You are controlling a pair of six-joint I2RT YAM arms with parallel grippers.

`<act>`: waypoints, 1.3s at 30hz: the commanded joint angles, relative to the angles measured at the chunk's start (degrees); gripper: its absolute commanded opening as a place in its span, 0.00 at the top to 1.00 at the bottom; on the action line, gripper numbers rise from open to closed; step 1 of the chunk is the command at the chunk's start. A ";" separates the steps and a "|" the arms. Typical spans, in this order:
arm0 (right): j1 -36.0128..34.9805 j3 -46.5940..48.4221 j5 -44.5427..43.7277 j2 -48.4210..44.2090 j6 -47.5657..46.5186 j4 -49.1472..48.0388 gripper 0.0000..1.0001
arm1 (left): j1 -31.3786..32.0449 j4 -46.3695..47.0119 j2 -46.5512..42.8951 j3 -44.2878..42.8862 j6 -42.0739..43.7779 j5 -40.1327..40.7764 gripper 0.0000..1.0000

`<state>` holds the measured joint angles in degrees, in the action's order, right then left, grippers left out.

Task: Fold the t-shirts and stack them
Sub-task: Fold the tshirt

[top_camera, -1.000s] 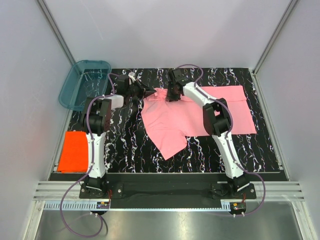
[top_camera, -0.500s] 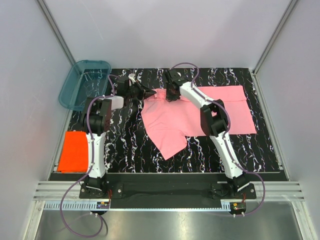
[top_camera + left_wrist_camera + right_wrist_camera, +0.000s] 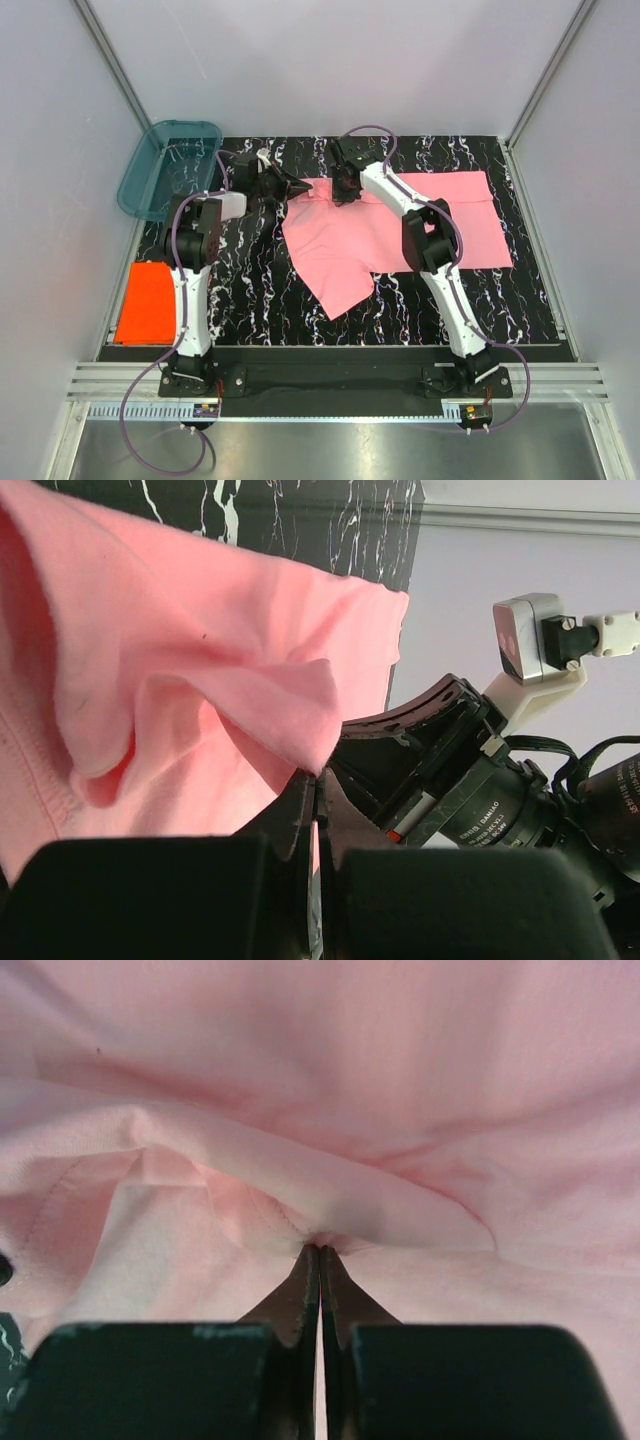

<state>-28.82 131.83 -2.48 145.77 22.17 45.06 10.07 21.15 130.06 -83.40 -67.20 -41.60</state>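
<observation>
The black marbled tabletop point(image 3: 250, 290) carries everything. The pink shirt point(image 3: 340, 245) lies spread over its middle and right, mostly flat, with one corner hanging down towards the near edge. The orange shirt point(image 3: 145, 300) sits folded flat at the near left corner, well apart from the pink one. A teal tub point(image 3: 165, 170) stands at the far left.

Both arms reach to the pink shirt's far left edge. The left tool point(image 3: 295, 186) has its fingers pressed together on a small raised fold at the cloth's edge, as the wrist view shows. The right tool point(image 3: 340, 195), just beside it, is likewise pinched tight on a ridge of pink cloth, with wrinkles running out from the tips.

The cloth looks thin, light and limp. It bunches at once where nipped, so it will likely sag and drag rather than hold any shape. It seems best held by an edge or hem at two spread points. These two holds sit close together, so the far side may trail and crease when lifted. A pinch this small could slip off.
</observation>
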 commanded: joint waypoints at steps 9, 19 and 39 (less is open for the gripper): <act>2.18 -5.61 9.94 -11.74 -0.99 3.10 1.00 | 0.13 -6.73 -9.65 4.28 4.80 -2.08 1.00; 6.66 -14.49 19.00 -16.14 -5.90 3.02 1.00 | 2.94 -8.49 -12.72 9.74 4.71 -1.82 1.00; 11.33 -19.59 26.38 -18.07 -8.55 2.14 1.00 | 3.38 -19.12 -15.28 13.35 10.07 -0.67 1.00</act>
<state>-18.28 112.25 21.23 131.72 14.72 47.86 13.56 3.55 116.20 -69.73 -58.87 -41.76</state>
